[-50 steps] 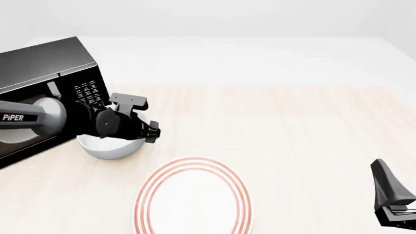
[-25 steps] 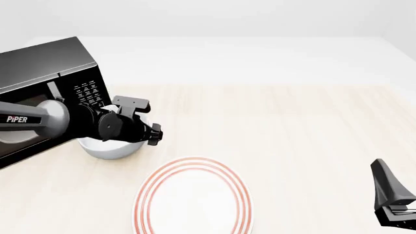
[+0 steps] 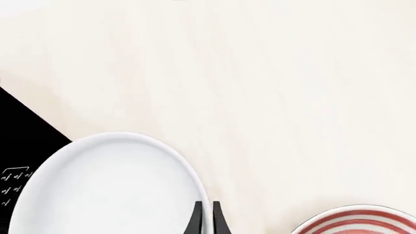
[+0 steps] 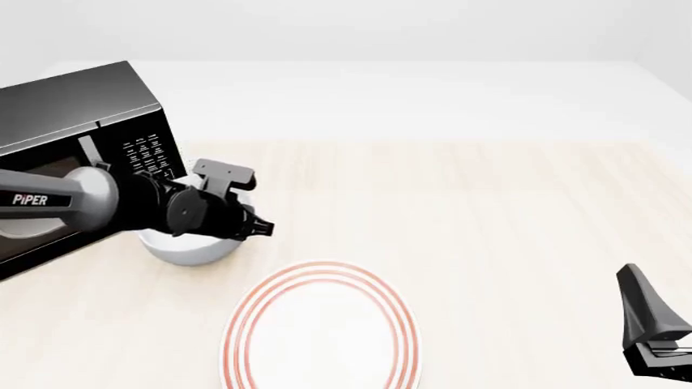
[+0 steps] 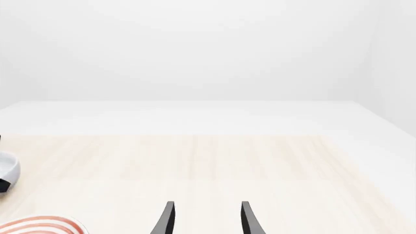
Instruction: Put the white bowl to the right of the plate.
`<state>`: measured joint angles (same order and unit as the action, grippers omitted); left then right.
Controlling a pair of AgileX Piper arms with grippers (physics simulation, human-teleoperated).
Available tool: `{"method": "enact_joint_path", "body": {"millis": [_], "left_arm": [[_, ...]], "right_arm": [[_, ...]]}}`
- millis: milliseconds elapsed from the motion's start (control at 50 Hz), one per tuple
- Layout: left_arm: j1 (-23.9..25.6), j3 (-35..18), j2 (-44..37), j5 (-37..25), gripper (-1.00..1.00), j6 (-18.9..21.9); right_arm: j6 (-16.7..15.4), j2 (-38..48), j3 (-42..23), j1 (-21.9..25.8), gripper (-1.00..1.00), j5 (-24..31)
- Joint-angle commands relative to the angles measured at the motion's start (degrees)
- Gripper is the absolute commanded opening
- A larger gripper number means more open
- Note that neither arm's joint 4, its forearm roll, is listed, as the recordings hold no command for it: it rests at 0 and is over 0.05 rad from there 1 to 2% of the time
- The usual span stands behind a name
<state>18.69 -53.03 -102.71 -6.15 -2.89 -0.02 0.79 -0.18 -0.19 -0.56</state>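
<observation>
Below my left pincer (image 3: 206,219), in its wrist view, the white bowl (image 3: 107,187) sits with its rim caught between the 2 narrowed fingers, so I read that pincer as clamped on the bowl's wall on the side facing the plate (image 3: 356,222). A black corner of the microwave (image 3: 23,131) lies just beyond the bowl's far side.

From the front view, my left pincer (image 4: 222,217) sits on top of the white bowl (image 4: 193,247), hard beside the microwave (image 4: 76,138). The plate (image 4: 321,328) lies nearer me and to the pincer's right, and the bowl's goal spot lies further right across the desk (image 4: 487,211).

Through the right wrist view, my right pincer (image 5: 206,219) is wide apart and holds nothing, well away from the bowl (image 5: 8,170). I judge the left arm nearer, so it should carry.
</observation>
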Motion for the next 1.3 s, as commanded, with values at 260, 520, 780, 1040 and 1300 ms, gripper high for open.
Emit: {"method": "enact_joint_path", "body": {"millis": [260, 520, 780, 1040, 1300], "left_arm": [[4.42, -8.42, 3.00, -8.15, -1.00, 3.99], [7.58, -19.36, 4.15, -16.31, -1.00, 8.96], [14.66, -26.04, 4.85, -20.50, -1.00, 10.31], [21.10, -31.76, 1.31, -21.83, -1.00, 10.82], [28.18, -33.46, -0.55, -20.32, -1.00, 7.86]], "right_arm": [[0.00, -0.16, 0.00, -0.01, 1.00, 0.15], [0.01, -0.22, 0.00, -0.02, 1.00, 0.21], [0.00, -0.20, 0.00, -0.02, 1.00, 0.20], [0.00, -0.14, 0.01, -0.03, 1.00, 0.13], [0.00, -0.11, 0.01, -0.03, 1.00, 0.09]]}}
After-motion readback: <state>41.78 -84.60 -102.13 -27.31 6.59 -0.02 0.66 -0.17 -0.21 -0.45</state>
